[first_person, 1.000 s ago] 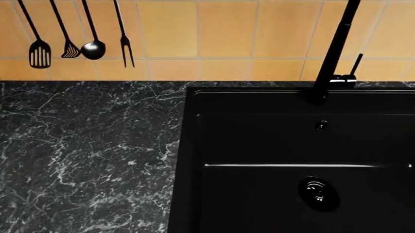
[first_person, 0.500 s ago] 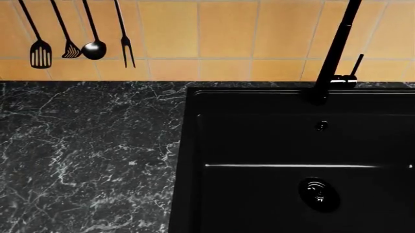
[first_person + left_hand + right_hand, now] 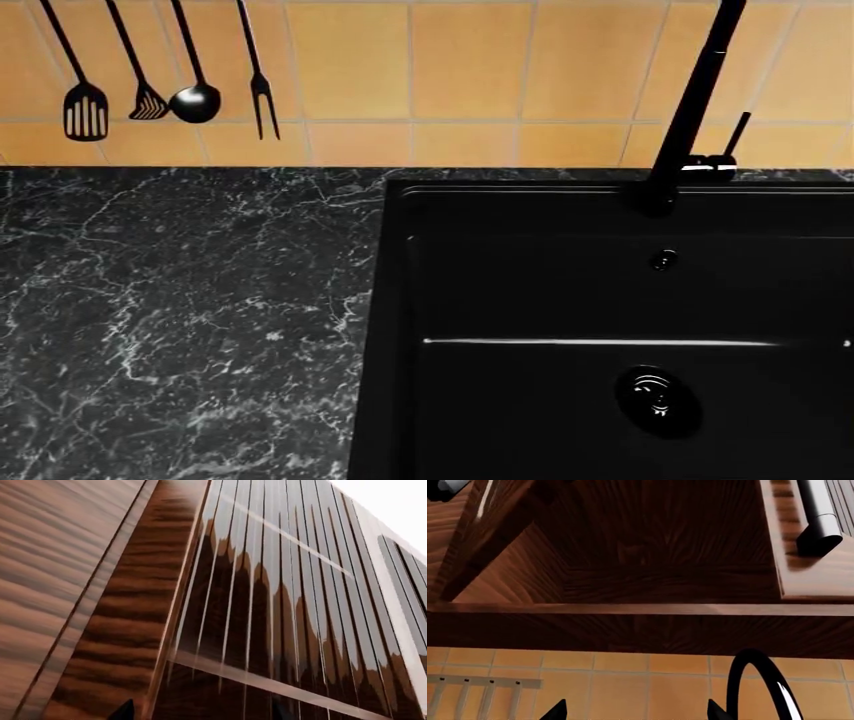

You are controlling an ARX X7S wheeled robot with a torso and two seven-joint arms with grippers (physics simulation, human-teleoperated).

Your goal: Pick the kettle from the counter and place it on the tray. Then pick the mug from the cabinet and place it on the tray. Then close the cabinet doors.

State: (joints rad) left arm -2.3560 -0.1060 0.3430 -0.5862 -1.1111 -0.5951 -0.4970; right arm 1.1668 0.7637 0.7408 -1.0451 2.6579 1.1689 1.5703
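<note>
Right end effector (image 3: 635,711) points up under cabinet (image 3: 647,575).

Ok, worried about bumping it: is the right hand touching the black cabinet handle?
Apart. Right wrist view: wood and tiles lie between the right hand and the cabinet handle.

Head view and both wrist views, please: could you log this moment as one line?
head: counter, sink, faucet | kettle, tray, mug: unseen | left wrist: cabinet door | right wrist: cabinet underside | grippers: state unclear

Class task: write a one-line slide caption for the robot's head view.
Black marble counter beside a black sink and faucet; four utensils hang on orange tiles.
</note>
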